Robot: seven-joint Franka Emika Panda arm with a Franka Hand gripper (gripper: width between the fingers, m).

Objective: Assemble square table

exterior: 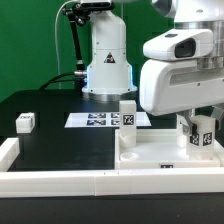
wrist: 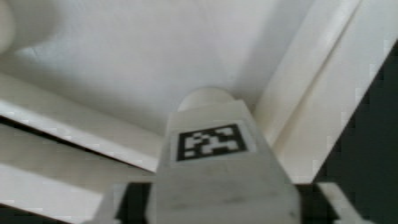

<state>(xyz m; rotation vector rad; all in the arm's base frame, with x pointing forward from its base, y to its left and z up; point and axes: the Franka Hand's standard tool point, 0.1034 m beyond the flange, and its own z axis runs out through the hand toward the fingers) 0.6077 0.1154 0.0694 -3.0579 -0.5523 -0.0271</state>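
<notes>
The square table's white panel lies rim-up at the exterior view's right front. One white tagged leg stands upright at its far-left corner. My gripper reaches down over the panel's right side, and its fingers sit around another tagged leg. In the wrist view that leg fills the gap between my dark fingers, which press on both its sides. So my gripper is shut on the leg. Behind it I see the panel's rimmed underside. A loose leg lies far left.
A long white L-shaped rail runs along the front and left edges of the black table. The marker board lies flat in front of the robot's white base.
</notes>
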